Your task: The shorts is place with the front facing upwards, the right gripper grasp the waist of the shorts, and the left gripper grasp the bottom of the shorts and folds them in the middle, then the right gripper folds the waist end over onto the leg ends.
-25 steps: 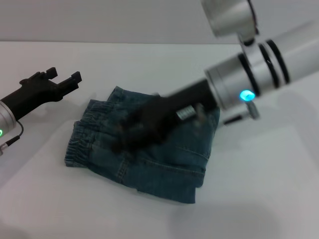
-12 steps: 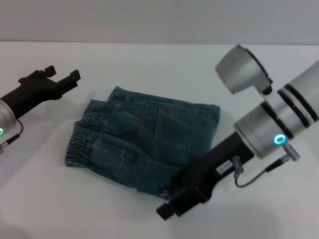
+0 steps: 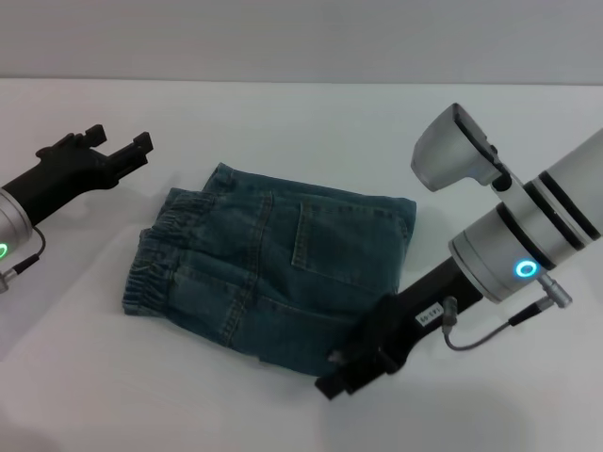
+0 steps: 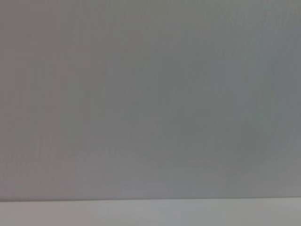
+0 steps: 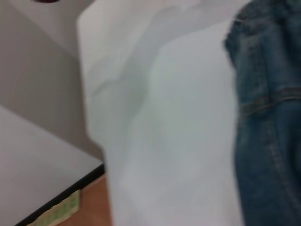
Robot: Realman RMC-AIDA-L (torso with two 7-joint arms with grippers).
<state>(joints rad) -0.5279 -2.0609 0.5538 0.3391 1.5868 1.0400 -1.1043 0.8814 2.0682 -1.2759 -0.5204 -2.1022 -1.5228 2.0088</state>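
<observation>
Shorts (image 3: 273, 273) folded at frame centre on white table (image 3: 301, 122), waistband (image 3: 151, 264) at left. Right gripper (image 3: 344, 375) lower centre, grip unclear, above hem edge. Left gripper (image 3: 118, 151) upper left, parted, empty.

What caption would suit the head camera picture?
Folded denim shorts on a white table, right gripper at their near edge, left gripper held off to the side.

The shorts (image 3: 273, 273) lie (folded) between left gripper (image 3: 118, 151) and right gripper (image 3: 344, 377).
</observation>
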